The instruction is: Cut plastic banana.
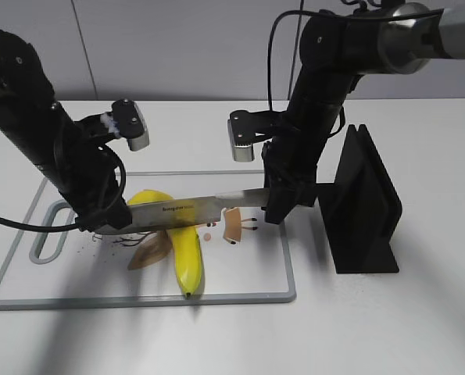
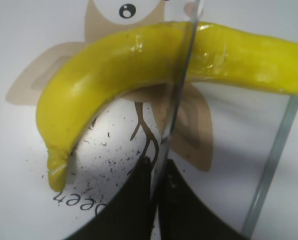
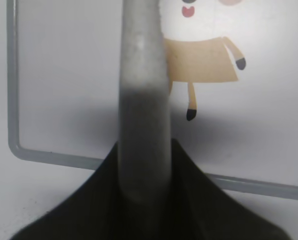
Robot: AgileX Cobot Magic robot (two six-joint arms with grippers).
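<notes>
White table [image 1: 420,328], grey-rimmed cutting board [image 1: 248,296] with cartoon prints lying on it. Black knife block [image 1: 363,205] stands just off the board's right edge.

Plastic banana [image 1: 184,248] lies on the board, near the middle. It is curved: one end bends away toward the left arm, the long part runs toward the camera and the board's near edge. In the left wrist view it arches across the frame, one tapered tip low at left.

Knife [image 1: 197,209] spans the gap between the two arms, blade roughly horizontal, crossing the banana close to its bend and nearly square to its long axis at that point. Left wrist view shows the blade edge-on, meeting the banana's upper surface near mid-length; whether it has bitten in I cannot tell.

Right gripper [image 1: 276,205]: closed on the knife handle, seen in its wrist view as a grey shaft running straight out between the jaws. It sits right of the banana, well clear of it.

Left gripper [image 1: 99,223]: closer to the fruit, just beside its bent end. Dark fingers [image 2: 138,200] appear clamped on the blade's tip end, narrow gap only.

Judgement: the cut depends on pressing the blade straight down through the crossing point, both arms together.
</notes>
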